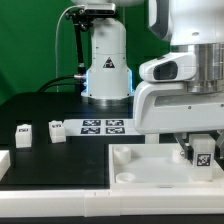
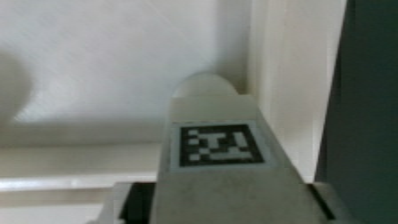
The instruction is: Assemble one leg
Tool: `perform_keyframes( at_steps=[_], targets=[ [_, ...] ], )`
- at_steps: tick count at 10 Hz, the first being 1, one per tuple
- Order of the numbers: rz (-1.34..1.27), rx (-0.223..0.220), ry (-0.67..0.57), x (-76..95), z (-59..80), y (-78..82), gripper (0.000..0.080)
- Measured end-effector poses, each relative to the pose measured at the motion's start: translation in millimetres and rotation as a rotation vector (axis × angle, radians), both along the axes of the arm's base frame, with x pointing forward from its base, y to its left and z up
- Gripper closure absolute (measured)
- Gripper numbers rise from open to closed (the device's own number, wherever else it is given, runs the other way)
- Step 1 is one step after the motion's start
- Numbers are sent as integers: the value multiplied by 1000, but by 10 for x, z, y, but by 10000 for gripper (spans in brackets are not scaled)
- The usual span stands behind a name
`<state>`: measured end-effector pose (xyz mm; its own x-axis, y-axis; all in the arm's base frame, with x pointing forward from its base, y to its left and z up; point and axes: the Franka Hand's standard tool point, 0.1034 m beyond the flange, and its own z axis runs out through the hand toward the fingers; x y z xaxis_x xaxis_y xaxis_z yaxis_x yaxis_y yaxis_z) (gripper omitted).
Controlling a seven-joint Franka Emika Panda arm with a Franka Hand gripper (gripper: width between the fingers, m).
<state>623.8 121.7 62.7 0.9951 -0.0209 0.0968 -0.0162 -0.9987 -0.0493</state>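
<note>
Your claw [image 1: 200,152], closed on the leg [image 2: 217,150], hangs over the panel [image 1: 140,165]; tilt risks missing its socket.

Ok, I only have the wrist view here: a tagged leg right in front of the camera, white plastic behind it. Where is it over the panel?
Observer: The leg sits between the jaws, over the white panel, toward the panel's end on the exterior view's right.
Operator: Any other legs around?
Observer: Yes, a loose leg and a second loose leg stand on the black table, on the exterior view's left, apart from the panel.
Operator: And the marker board?
Observer: The marker board lies flat just to the exterior view's right of those two, beyond the panel's far edge.
</note>
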Motion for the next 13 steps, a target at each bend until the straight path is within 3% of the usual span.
perform_keyframes(
  at_steps=[2,8,10,13],
  targets=[
    [2,0,0,0,0,-1,509],
    [-997,165,67,14,-4,-91,508],
    [-1327,193,101,-9,-18,-41,508],
    [-1596,224,127,-14,-19,8,508]
  ],
)
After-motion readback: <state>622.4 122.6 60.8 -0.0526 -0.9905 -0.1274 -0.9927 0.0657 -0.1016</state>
